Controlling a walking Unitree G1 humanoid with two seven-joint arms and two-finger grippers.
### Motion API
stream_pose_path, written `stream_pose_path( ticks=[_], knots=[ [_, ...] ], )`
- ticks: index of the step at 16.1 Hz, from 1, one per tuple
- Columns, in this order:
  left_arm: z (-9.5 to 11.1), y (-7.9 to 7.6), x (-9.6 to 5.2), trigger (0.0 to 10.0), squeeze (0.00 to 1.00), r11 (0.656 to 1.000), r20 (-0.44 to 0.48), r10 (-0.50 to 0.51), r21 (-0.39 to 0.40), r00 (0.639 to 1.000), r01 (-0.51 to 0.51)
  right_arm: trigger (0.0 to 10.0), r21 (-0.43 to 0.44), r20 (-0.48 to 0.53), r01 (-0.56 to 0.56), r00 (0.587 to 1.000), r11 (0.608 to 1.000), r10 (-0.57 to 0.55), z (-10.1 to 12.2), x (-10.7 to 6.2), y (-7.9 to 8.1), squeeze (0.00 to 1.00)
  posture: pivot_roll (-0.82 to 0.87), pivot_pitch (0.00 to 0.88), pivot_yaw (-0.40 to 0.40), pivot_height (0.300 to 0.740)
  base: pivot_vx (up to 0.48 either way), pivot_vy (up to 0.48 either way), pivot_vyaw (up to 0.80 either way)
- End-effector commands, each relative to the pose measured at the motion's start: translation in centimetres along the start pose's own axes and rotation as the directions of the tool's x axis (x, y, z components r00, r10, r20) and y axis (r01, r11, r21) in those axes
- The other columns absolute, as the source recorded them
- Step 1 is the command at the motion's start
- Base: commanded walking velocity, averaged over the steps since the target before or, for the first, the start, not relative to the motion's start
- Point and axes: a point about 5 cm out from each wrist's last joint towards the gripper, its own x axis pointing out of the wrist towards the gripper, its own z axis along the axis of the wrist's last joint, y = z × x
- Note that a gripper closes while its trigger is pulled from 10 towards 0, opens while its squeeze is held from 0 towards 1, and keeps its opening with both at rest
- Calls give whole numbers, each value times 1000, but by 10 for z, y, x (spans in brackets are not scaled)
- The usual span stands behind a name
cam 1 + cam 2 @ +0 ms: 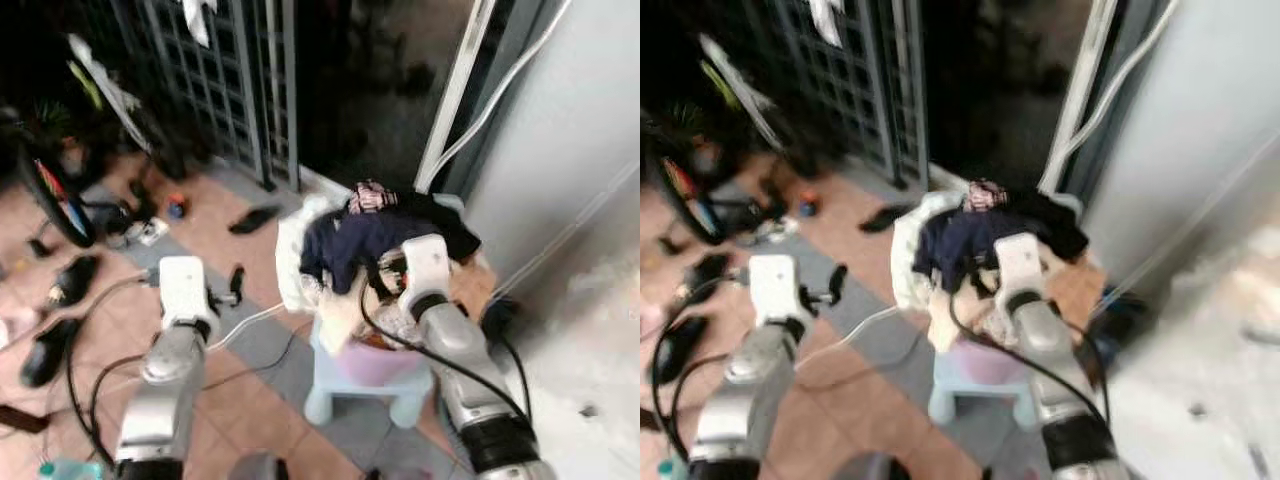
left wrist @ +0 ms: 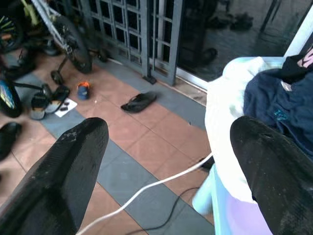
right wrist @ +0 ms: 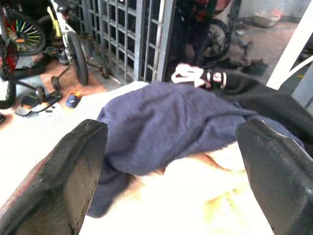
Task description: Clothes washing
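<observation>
Terracotta and grey tiles [image 1: 250,340] spread under the whole scene, with a dark metal grille gate [image 1: 230,80] at the far side and a pale wall panel [image 1: 570,150] on the right. Far left stand a bicycle [image 2: 58,34] and scattered shoes [image 1: 60,285]; a lone sandal [image 2: 139,102] lies on the tiles near the gate, and a white cable [image 2: 146,188] trails across the floor toward the stool. In the middle, a light blue plastic stool [image 1: 330,390] carries a pink basin [image 1: 385,362] heaped with laundry: a navy garment [image 3: 171,122] on top, a black one [image 1: 445,225] behind it to the right, a white cloth [image 2: 222,137] hanging over the left side, and cream fabric [image 3: 195,191] nearest the robot. The right gripper [image 3: 171,181] hovers just above the near side of the heap, its fingers spread wide and grasping nothing, the navy garment directly ahead of them. The left gripper [image 2: 166,176] is held out over the floor left of the stool, likewise spread and empty. This looks like the opening step, reaching for a first piece of clothing. The next move probably calls for lowering the right gripper into the navy fabric and closing on a fold thick enough to lift without dragging the rest of the pile or tipping the basin.
</observation>
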Motion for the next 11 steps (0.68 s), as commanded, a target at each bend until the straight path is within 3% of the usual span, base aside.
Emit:
stream_pose_path(
  ticks=[1,7,11],
  knots=[
    [0,-4,1,10000,0,1000,-5,-20,1,1000,20,10000,-12,-6,9,1000,1000,-9,0,3,-3,0,12,24,52,740,0,0,0],
    [3,-6,3,10000,0,999,-8,-26,22,1000,26,10000,-45,55,-32,998,998,34,20,28,13,0,40,38,41,740,0,0,0],
    [3,-4,-6,10000,0,999,-2,14,32,1000,-13,10000,-67,51,-83,995,994,86,23,42,24,0,71,57,15,740,0,0,0]
  ],
)
